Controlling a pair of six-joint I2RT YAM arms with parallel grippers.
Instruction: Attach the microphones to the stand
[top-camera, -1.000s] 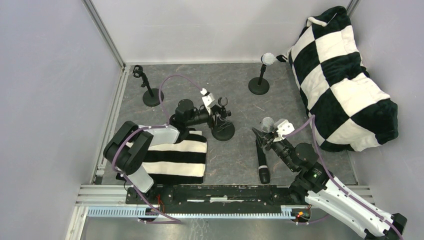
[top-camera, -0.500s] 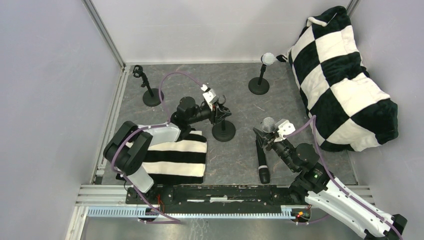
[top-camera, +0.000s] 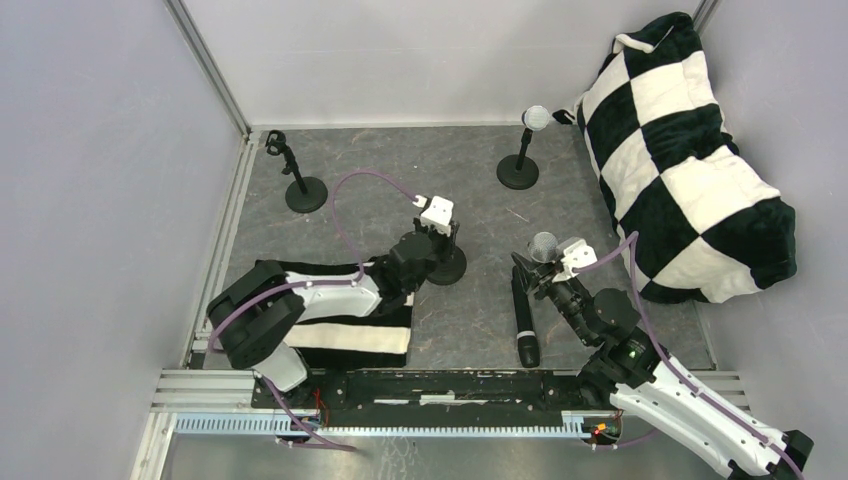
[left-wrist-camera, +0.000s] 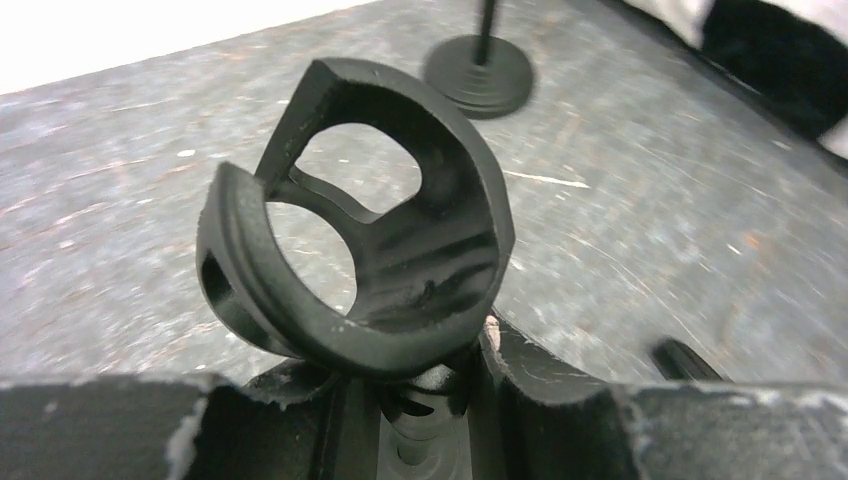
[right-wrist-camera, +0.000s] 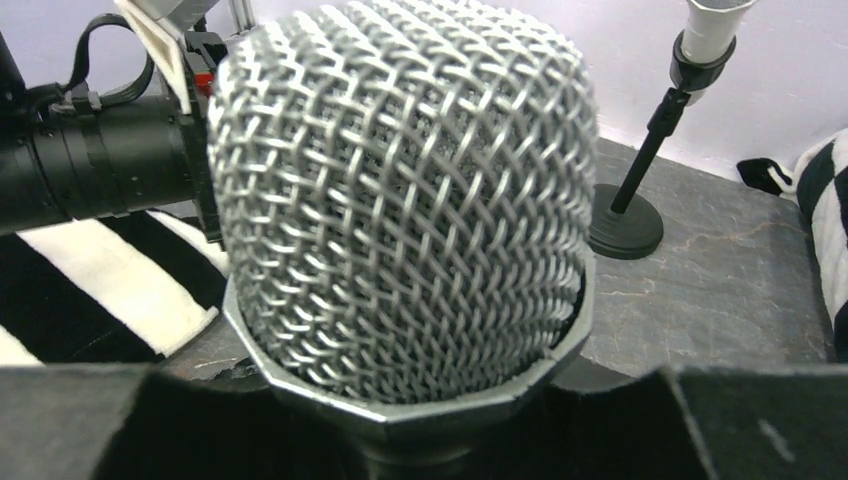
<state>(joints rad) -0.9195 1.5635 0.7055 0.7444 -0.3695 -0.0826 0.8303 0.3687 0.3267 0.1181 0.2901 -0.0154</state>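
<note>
My left gripper (top-camera: 438, 238) (left-wrist-camera: 420, 405) is shut on the neck of the middle stand (top-camera: 447, 265), just under its empty black clip (left-wrist-camera: 370, 250). My right gripper (top-camera: 550, 270) (right-wrist-camera: 420, 410) is shut on the silver-grey microphone, whose mesh head (top-camera: 543, 246) (right-wrist-camera: 400, 200) points up and away, right of that stand. A black microphone (top-camera: 522, 318) lies flat on the table beside the right gripper. The white microphone (top-camera: 537, 118) (right-wrist-camera: 715, 20) sits clipped in the far stand (top-camera: 518, 172). Another stand (top-camera: 305, 193) at the far left has an empty clip.
A large black-and-white checkered cushion (top-camera: 690, 160) fills the right side. A black-and-white striped cloth (top-camera: 350, 320) (right-wrist-camera: 100, 290) lies under the left arm. Grey walls close in the left, back and right sides; a metal rail (top-camera: 440, 385) runs along the near edge.
The left gripper has shut on the middle stand's neck below the clip, and the left arm has moved a little towards it. The right arm and its microphone have hardly moved.
</note>
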